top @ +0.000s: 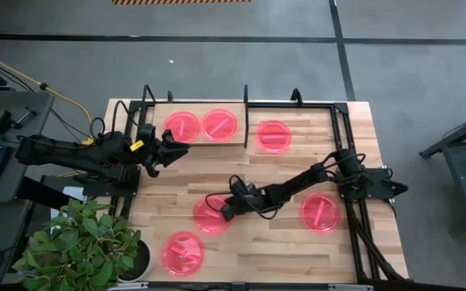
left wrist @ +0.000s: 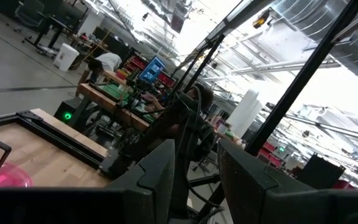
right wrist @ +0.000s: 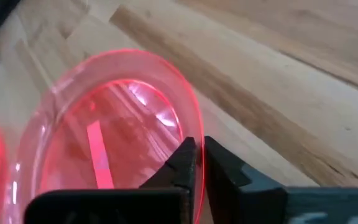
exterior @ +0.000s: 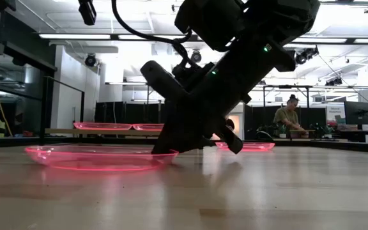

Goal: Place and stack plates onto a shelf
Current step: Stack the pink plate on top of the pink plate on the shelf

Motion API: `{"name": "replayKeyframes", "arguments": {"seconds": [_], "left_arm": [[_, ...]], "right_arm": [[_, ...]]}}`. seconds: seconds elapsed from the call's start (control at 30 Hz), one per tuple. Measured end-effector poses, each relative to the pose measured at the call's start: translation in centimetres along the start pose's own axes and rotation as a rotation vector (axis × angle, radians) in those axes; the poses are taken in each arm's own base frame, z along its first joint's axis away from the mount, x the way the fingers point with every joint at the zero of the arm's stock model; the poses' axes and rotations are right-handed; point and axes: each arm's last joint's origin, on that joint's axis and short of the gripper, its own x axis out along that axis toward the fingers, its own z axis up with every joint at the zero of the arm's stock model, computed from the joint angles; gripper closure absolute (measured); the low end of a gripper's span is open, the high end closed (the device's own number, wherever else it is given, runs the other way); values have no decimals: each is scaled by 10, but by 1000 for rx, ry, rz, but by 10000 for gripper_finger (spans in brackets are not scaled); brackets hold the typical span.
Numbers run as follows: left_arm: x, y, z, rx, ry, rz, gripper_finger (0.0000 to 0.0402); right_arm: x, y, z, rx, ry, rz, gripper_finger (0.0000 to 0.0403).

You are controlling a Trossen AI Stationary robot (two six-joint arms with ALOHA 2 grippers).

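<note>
Several pink-red plates show. Two lie side by side on the shelf: one and another; they also show on the shelf in the low view. My right gripper reaches across the table and is shut on the plate near the table's middle, which lies on the wood in the low view. My left gripper hovers open by the shelf's near left corner, holding nothing. My right gripper pinches the plate's raised rim between its two fingertips, one finger inside the rim and one outside. The fingers come slanting down from the table's right side. The plate rests on the tabletop.
Loose plates lie on the table at the far middle, the near right and the near left. A black tube frame rings the table. A potted plant stands off the near left corner. A person works in the room beyond.
</note>
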Motion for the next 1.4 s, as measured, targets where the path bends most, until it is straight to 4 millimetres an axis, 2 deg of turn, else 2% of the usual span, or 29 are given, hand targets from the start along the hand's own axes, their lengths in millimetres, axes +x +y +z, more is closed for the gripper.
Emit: {"name": "replayKeyframes", "arguments": {"seconds": [0.17,0.3,0.43,0.67,0.77,0.87,1.0,1.1,1.23,1.4], "left_arm": [[0,0,0,0,0,0,291],[0,0,0,0,4,2,291],[-1,0,0,0,2,-1,291],[-4,-2,3,-2,-12,-19,291],[-5,-2,4,4,-21,-10,291],[-5,-2,5,6,-27,-5,291],[-5,-2,5,5,-34,5,291],[-5,-2,5,5,-39,8,291],[-5,-2,6,3,-51,1,291],[-6,-6,12,-6,-106,-33,291]], "right_arm": [[-18,0,11,-110,94,4,401],[-36,3,30,-207,126,44,402],[-54,-13,31,-239,176,67,403],[-111,-61,21,-73,110,134,403],[-132,-73,16,36,1,219,403],[-143,-79,11,117,-84,260,403],[-147,-73,8,153,-133,284,403],[-144,-60,14,198,-200,292,403],[-135,-41,32,327,-347,254,403],[-108,-23,62,622,-594,168,403]]}}
